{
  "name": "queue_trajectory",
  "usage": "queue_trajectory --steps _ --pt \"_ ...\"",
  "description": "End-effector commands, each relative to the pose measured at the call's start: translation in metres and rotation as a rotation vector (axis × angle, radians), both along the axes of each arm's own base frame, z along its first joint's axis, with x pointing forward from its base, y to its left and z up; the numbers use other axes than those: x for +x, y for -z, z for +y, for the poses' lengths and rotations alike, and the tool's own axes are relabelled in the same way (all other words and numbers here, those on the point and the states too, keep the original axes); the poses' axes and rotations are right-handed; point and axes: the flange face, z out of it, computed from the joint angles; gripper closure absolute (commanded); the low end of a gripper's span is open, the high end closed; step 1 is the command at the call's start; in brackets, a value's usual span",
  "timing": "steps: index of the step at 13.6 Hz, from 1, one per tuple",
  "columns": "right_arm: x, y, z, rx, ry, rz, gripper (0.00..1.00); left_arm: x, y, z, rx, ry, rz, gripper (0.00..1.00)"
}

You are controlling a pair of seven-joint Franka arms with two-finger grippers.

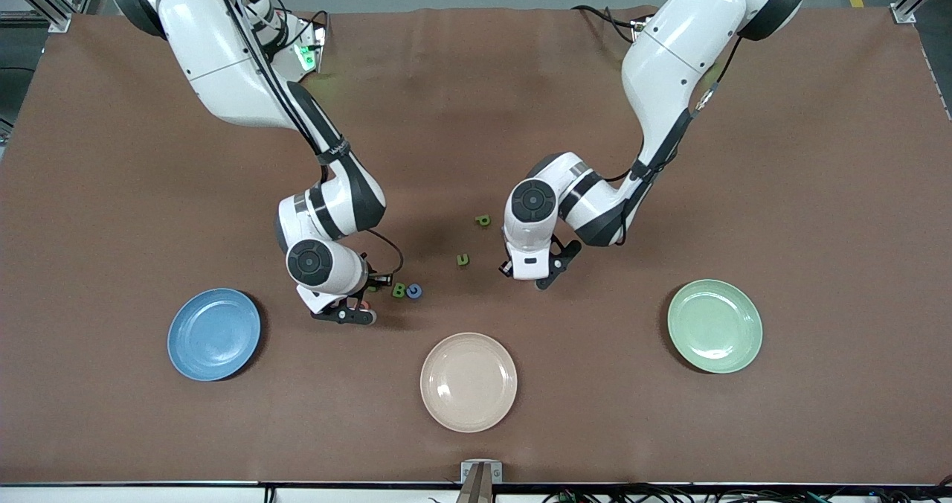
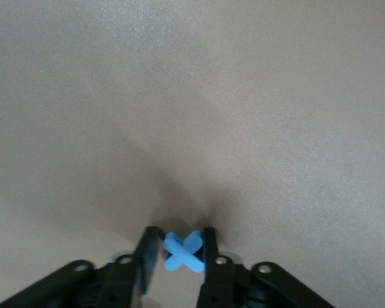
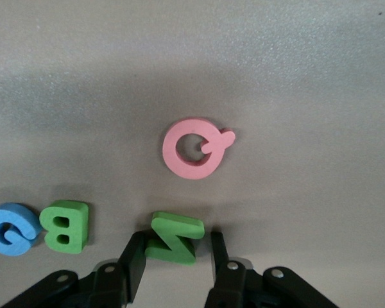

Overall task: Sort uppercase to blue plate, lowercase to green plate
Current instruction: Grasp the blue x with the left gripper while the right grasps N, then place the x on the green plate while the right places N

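My left gripper (image 2: 183, 253) is down at the table and closing on the blue x (image 2: 183, 251), a finger at each side. It stands near the green u (image 1: 462, 260) and green p (image 1: 483, 221). My right gripper (image 3: 173, 250) is open around the green N (image 3: 174, 237): one finger touches it, the other stands a little apart. The pink Q (image 3: 194, 148), green B (image 3: 64, 226) and blue G (image 3: 11, 229) lie flat beside it. The blue plate (image 1: 214, 334) is toward the right arm's end, the green plate (image 1: 715, 326) toward the left arm's end; both are bare.
A cream plate (image 1: 468, 382) sits nearer the front camera, between the two coloured plates. Brown cloth (image 1: 818, 190) covers the whole table. Both arms bend low over its middle, the right gripper (image 1: 343, 311) close to the B (image 1: 399, 290) and G (image 1: 414, 291).
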Motion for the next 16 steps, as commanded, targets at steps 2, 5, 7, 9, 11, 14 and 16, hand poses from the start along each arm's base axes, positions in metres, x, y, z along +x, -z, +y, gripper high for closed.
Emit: queue_trajectory --steps 2,5,7,9,11,14,16 --pt "-0.005 0.004 -0.001 -0.011 0.011 0.003 0.87 0.004 -0.004 -0.003 0.003 0.0 -0.027 0.98" --pt "0.004 -0.004 -0.011 -0.008 0.023 -0.006 0.97 0.016 -0.028 0.007 0.001 -0.012 -0.053 1.0" --pt "0.028 -0.024 -0.042 0.009 0.049 -0.044 0.97 0.035 -0.054 0.037 0.045 -0.018 -0.051 1.0" --pt "0.045 -0.038 -0.075 0.024 0.006 -0.062 0.97 0.054 -0.066 0.074 0.073 -0.015 -0.036 1.0" --pt "0.063 -0.052 -0.118 0.031 -0.043 -0.061 0.97 0.084 -0.091 0.131 0.084 -0.002 -0.04 1.0" --pt "0.084 -0.072 -0.184 -0.002 -0.149 -0.088 0.96 0.098 -0.109 0.183 0.109 0.047 0.008 1.0" --pt "0.089 -0.074 -0.217 -0.018 -0.204 -0.087 0.96 0.111 -0.111 0.223 0.109 0.106 0.027 1.0"
